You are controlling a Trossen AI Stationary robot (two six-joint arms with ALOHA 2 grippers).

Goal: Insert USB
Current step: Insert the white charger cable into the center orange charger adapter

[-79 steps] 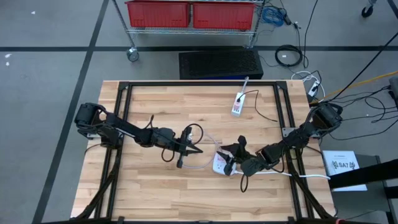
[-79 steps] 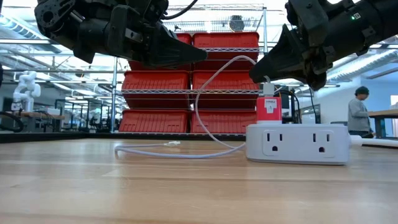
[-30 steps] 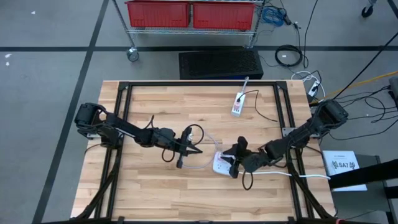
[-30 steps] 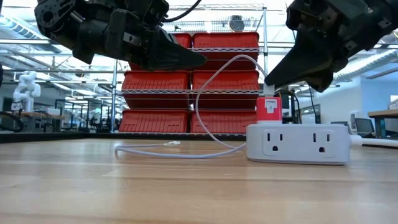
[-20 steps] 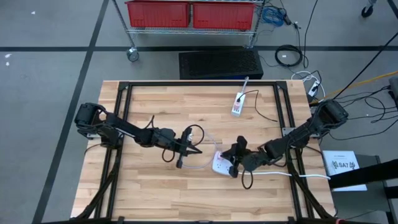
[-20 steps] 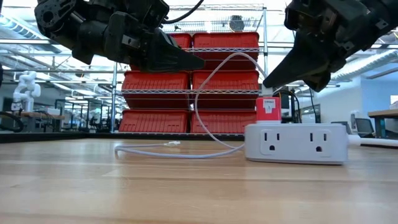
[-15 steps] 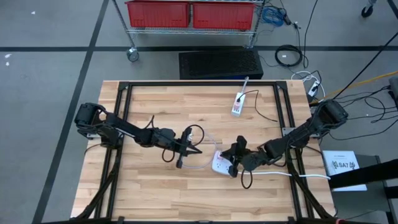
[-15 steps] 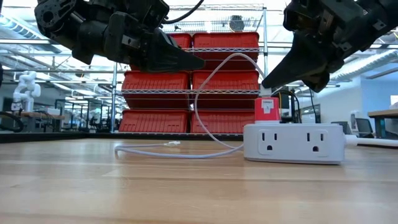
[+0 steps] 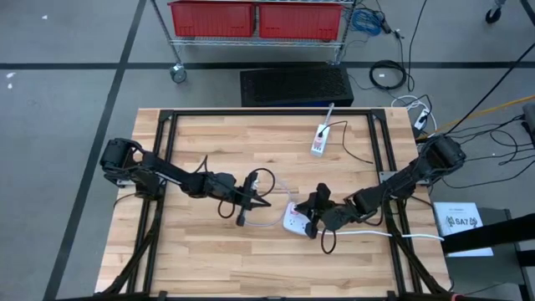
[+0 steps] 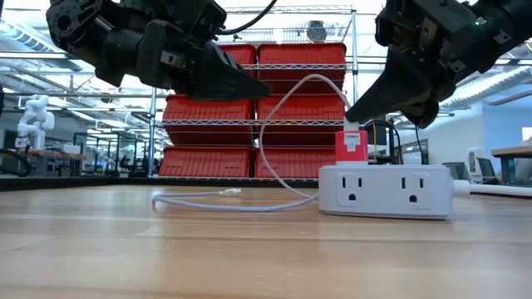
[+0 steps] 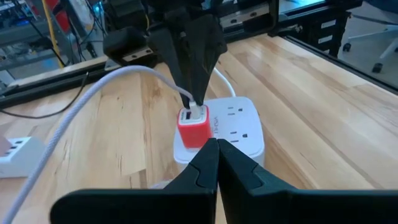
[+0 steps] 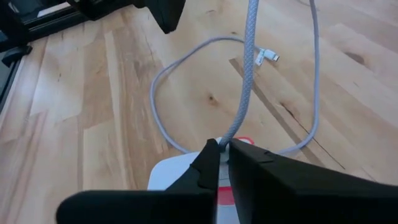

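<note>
My right gripper (image 10: 351, 122) is clenched on the USB plug (image 11: 195, 108) directly above the red charger (image 10: 350, 144) — which sits in the white power strip (image 10: 385, 191) at mid-table. Since a moment ago its fingers have closed, and the strip has slid slightly left. My left gripper (image 10: 264, 84) hovers pinched shut just left (holding nothing).

My right hand (image 10: 353, 124) has closed its fingers on the white cable (image 12: 244, 81), just above the red charger (image 10: 350, 144). Before, they stood open around it. The power strip (image 10: 385, 191) under this hand has slid a little along the tabletop (image 10: 249, 249), toward my left hand (image 10: 249, 85).
</note>
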